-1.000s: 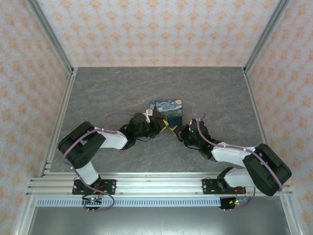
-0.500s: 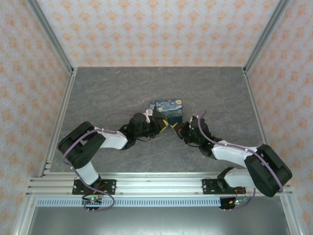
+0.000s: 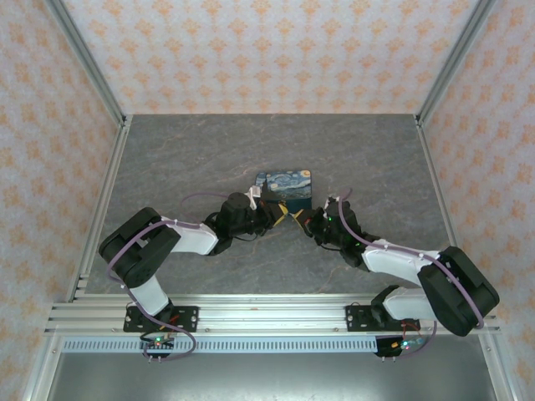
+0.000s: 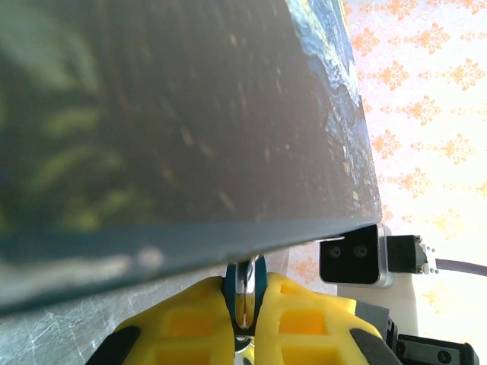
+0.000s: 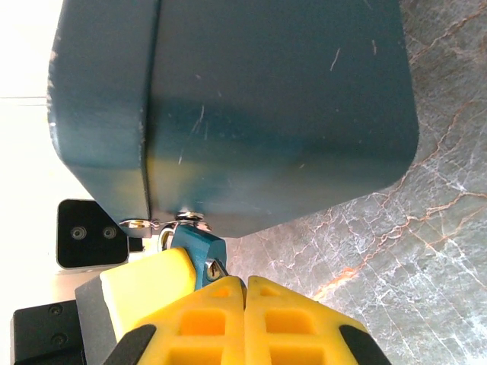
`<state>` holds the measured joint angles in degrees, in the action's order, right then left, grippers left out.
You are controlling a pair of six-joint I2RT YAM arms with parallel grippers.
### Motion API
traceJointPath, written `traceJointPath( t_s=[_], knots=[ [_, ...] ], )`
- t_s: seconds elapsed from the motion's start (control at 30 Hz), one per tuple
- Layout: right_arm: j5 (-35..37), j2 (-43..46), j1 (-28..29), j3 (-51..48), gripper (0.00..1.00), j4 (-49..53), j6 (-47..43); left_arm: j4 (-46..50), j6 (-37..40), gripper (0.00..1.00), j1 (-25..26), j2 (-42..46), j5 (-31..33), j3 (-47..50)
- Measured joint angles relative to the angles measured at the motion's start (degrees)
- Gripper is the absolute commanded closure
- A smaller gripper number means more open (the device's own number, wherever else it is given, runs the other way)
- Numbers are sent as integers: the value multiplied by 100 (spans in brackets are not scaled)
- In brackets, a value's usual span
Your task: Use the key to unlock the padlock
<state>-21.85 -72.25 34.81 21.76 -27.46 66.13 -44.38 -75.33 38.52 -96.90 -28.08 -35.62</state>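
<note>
Inspection of the desk (image 5: 396, 251): a blue box (image 5: 266, 114) is found lying near the middle, with both arms brought in against its near side.

The padlock (image 5: 196, 247), a small teal piece, is seen hanging from a silver fitting at the lower edge of the box, touching it. It is located directly between the two hands.

Left hand (image 4: 244, 283): the yellow fingers are closed from both sides on the padlock, which is seen edge-on as a thin teal and silver strip in the narrow gap between them. Its tips are held just under the dark wall of the box.

Right hand (image 5: 243, 285): the fingers are pressed together with no gap visible. At their tips a small silver piece, read as the key (image 5: 216, 268), is pinched and is set against the lower corner of the padlock. How far it is seated in the lock cannot be told.

In the right wrist view, the padlock is noted just above and left of the right fingertips, with one left finger (image 5: 144, 281) alongside it.

In the top view, the two hands are seen nearly touching at the near edge of the box.
</note>
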Motion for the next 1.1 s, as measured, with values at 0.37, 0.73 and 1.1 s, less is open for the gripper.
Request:
traceJointPath(
  t_s=[0.37, 0.73, 1.1],
  knots=[
    [11, -2, -26, 0, 100, -37, -42, -503, -590, 100, 0, -319, -2, -33],
    [-136, -2, -455, -92, 100, -411, -192, -684, -839, 100, 11, -321, -17, -33],
    [-326, -11, -573, -114, 100, -828, -188, -540, -839, 100, 76, -260, -92, -35]
  ],
)
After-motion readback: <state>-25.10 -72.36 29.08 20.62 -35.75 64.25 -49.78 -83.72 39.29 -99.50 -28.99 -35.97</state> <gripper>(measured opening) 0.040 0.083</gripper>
